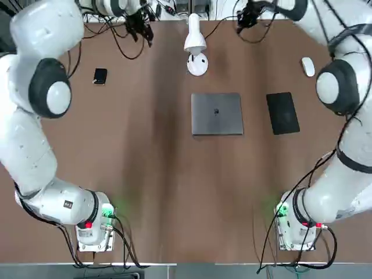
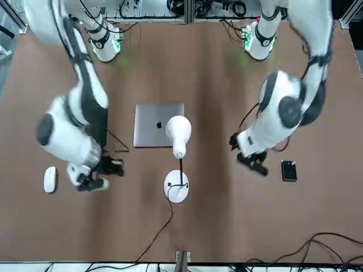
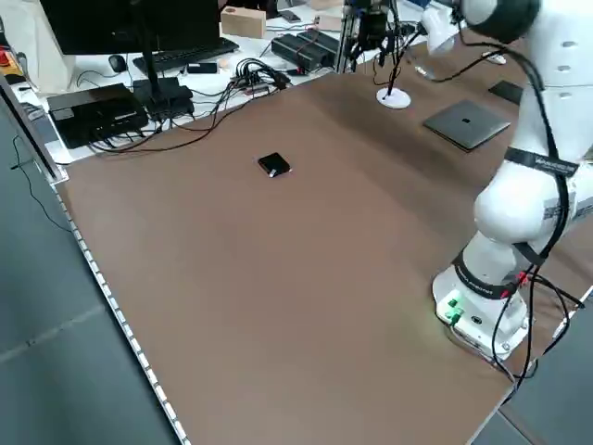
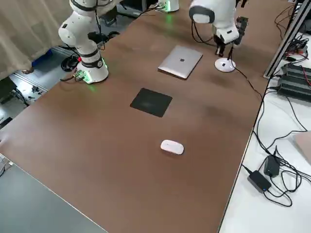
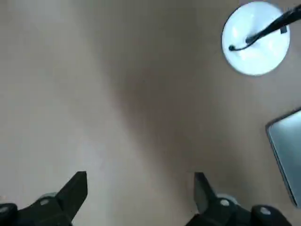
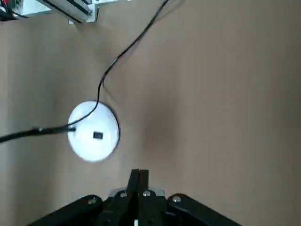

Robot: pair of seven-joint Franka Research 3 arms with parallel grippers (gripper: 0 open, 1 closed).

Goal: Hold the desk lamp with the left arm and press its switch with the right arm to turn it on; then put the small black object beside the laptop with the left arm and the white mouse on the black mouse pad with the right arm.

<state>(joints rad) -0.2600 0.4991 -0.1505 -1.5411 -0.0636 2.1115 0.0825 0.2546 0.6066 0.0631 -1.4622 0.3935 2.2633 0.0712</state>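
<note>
Left claw (image 1: 141, 28), fingers spread and empty, hangs at upper left of the top view; right claw (image 1: 247, 18), pinched shut, upper right. Desk lamp (image 1: 196, 43) between them looks unheld; small black object (image 1: 100, 76) and white mouse (image 1: 307, 66) lie unmoved.

Table (image 1: 163, 186) (brown): lamp (image 1: 196, 64), laptop (image 1: 217, 113), mouse pad (image 1: 282, 113).

Off-table clutter, far edge
Black keyboard (image 3: 185, 54), cardboard box (image 3: 243, 20), tangled black cables (image 3: 250, 76); black power adapter (image 4: 259, 181) on white surface.
</note>
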